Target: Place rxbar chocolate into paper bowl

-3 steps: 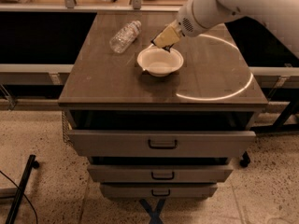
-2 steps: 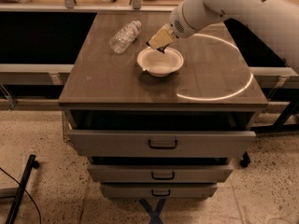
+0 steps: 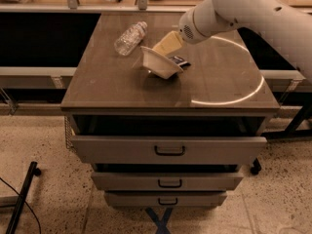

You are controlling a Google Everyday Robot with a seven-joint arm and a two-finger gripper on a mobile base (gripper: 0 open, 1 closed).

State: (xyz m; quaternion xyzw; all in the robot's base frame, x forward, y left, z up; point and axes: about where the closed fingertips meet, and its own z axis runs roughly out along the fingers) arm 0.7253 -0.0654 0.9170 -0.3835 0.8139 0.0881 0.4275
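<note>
Bar (image 3: 179,60) sits just right of tilted bowl (image 3: 161,65), under claw (image 3: 168,44); claw's grip: cannot tell.

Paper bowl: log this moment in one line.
paper bowl: tilted | rxbar chocolate: at its right rim, inside unclear | gripper: at far rim

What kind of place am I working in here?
Probably a lab or workshop: a drawer cabinet, its caster, a speckled hard floor. The gripper hangs just behind the tilted bowl.
</note>
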